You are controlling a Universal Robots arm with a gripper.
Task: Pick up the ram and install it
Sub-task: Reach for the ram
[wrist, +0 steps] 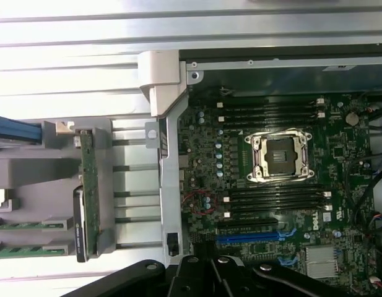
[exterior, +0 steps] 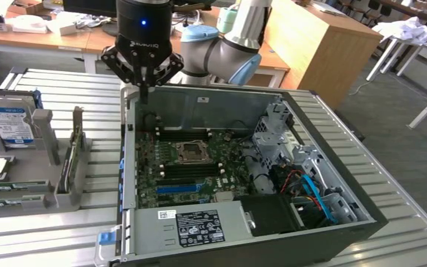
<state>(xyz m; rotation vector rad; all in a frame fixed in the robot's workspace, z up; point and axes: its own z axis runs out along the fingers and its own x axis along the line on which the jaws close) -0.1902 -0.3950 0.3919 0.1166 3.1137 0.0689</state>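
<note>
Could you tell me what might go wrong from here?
The shut gripper hangs by the case rim; moving sideways toward the ram could clip it.
The ram stands on edge in a holder, so a skewed grasp may jam.
The open CPU socket lies between the slots; a stray descent could damage it.

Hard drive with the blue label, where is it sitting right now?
The hard drive sits in the grey holder on the exterior view's left, beside the open computer case.
</note>
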